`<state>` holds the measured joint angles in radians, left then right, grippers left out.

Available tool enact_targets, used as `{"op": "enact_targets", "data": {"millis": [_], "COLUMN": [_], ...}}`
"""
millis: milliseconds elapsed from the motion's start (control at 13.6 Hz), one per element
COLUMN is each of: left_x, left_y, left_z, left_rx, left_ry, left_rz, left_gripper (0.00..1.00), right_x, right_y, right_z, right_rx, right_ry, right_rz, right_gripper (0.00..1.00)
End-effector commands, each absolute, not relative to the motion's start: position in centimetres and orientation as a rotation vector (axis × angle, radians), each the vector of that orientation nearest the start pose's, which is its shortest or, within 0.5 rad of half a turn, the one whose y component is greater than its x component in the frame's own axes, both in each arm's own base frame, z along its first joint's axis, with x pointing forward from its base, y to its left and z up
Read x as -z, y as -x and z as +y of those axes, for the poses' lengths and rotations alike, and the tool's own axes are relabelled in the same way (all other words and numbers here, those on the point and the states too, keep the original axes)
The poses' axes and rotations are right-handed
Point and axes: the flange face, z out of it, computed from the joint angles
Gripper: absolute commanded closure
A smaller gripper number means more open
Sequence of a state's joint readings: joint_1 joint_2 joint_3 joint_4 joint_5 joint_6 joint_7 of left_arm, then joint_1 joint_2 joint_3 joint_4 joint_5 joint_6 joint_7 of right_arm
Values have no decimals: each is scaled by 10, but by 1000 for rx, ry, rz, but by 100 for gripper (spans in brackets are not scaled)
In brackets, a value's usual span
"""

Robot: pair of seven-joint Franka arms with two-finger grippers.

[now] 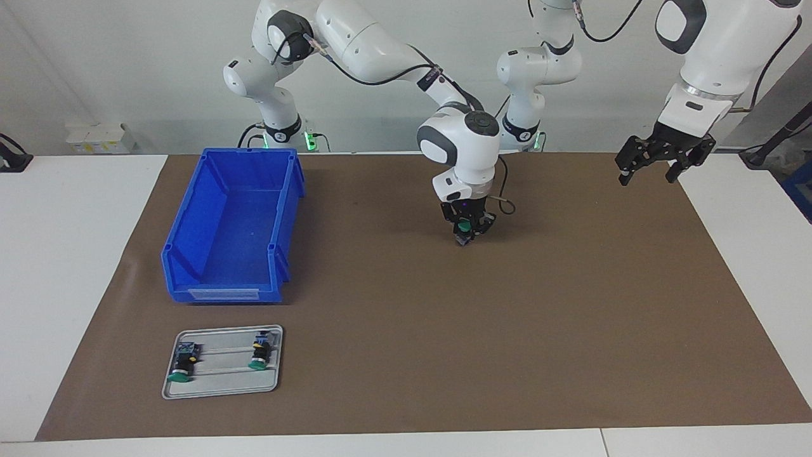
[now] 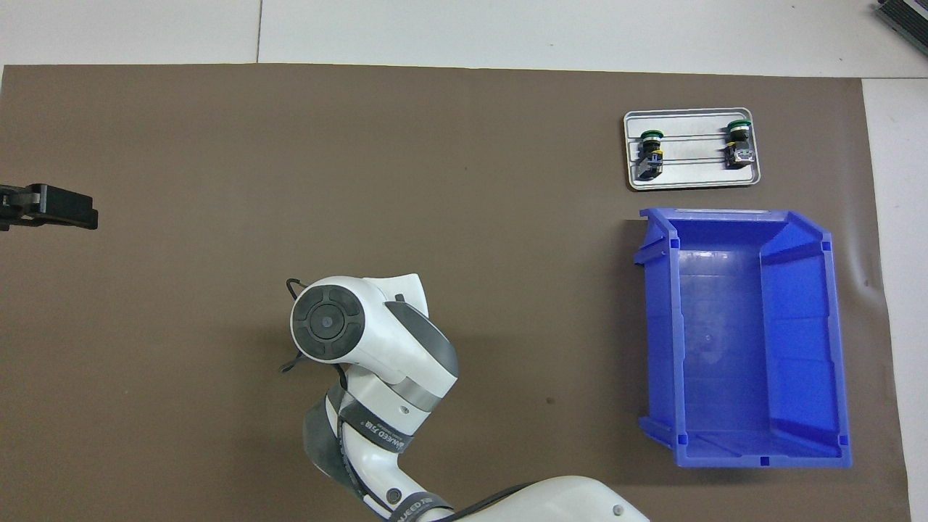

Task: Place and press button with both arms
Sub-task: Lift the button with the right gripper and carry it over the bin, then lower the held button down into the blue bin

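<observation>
My right gripper (image 1: 467,231) hangs low over the middle of the brown mat (image 1: 571,330), pointing down. It is shut on the button (image 1: 465,225), whose green cap shows between the fingers. I cannot tell whether the button's lower end touches the mat. In the overhead view the right arm's wrist (image 2: 328,322) hides both that gripper and the button. My left gripper (image 1: 663,160) waits raised over the mat's edge at the left arm's end of the table, open with nothing in it; one dark finger (image 2: 61,206) shows in the overhead view.
A grey tray (image 1: 222,381) (image 2: 692,177) at the right arm's end holds two more green-capped buttons (image 1: 183,365) (image 1: 259,354). A blue bin (image 1: 190,216) (image 2: 656,341), with nothing inside, stands nearer to the robots than the tray.
</observation>
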<state>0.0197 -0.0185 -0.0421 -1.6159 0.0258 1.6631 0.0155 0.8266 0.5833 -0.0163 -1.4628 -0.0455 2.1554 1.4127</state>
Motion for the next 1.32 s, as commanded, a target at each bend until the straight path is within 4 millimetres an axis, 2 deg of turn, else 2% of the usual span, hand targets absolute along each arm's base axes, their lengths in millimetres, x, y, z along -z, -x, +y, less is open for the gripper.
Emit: {"op": "enact_targets", "data": {"millis": [0, 74, 294, 515, 736, 883, 1104, 1251], "left_x": [-624, -624, -624, -624, -624, -623, -624, -623], "left_y": [-548, -548, -548, -548, -548, -547, -548, -547], "left_z": [-8, -8, -8, -8, -8, -8, -8, -8], "left_rx": [105, 105, 105, 105, 105, 103, 105, 103], "left_ry": [3098, 3098, 3098, 3098, 3098, 3098, 3098, 3098], "left_rz": [44, 44, 44, 44, 44, 44, 44, 44], "left_gripper": [0, 0, 0, 0, 0, 0, 0, 0], "right_x": [-396, -411, -446, -483, -502, -512, -504, -499], "right_y": [-513, -514, -528, -541, -554, -556, -556, -558], "right_z": [480, 467, 407, 333, 257, 204, 132, 99], "right_rx": [151, 152, 137, 118, 96, 92, 33, 8], "right_ry": [2918, 2924, 2988, 3057, 3120, 3145, 3180, 3187], "right_rz": [934, 919, 840, 701, 500, 360, 196, 129], "right_gripper": [100, 100, 100, 100, 100, 100, 100, 100]}}
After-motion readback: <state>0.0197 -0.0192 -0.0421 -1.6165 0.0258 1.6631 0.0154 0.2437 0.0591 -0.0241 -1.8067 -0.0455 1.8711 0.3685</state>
